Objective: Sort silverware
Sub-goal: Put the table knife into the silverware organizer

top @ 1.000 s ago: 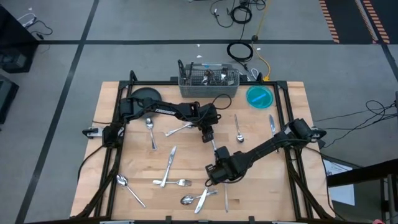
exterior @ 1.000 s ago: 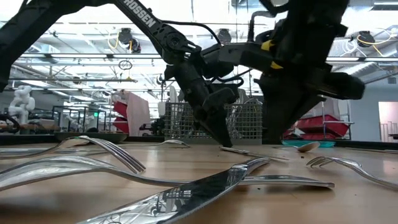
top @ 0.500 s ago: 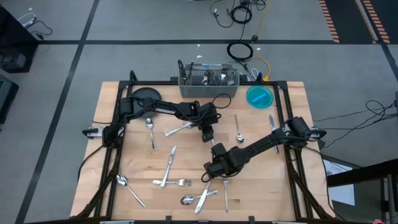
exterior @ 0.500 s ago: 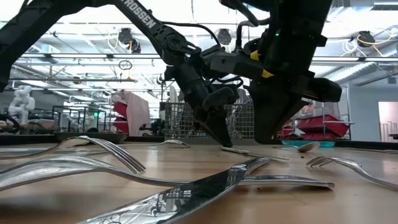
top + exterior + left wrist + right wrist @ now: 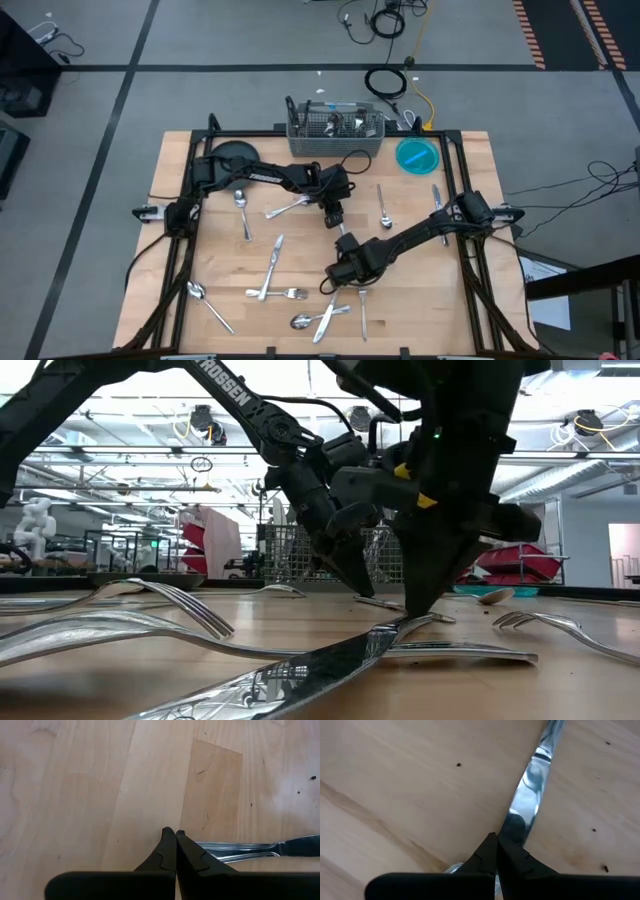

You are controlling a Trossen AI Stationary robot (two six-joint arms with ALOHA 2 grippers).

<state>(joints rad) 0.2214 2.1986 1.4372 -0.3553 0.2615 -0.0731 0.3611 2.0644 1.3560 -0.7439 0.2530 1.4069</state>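
A: Scanning the overhead frame from the left, how far along is the sorting looking?

B: Barely begun, I'd judge. The silverware (image 5: 268, 268) is still lying scattered over the table (image 5: 180, 170): a spoon (image 5: 208, 303) at lower left, a fork (image 5: 287, 207) nearer the centre, a knife (image 5: 325, 320) at bottom centre, another spoon (image 5: 384, 212) right of centre.

A: What are the grippers doing?

B: The left gripper (image 5: 332, 221) is hanging mid-frame, fingers pressed together, pinching nothing. The right gripper (image 5: 334, 284), just below it, is also closed and empty, its tips touching down on a knife blade.

A: And the containers?

B: The mesh caddy (image 5: 335, 133) at top centre is holding a few pieces already. The dark plate (image 5: 232, 154) at upper left and the blue bowl (image 5: 418, 156) at upper right are looking empty.
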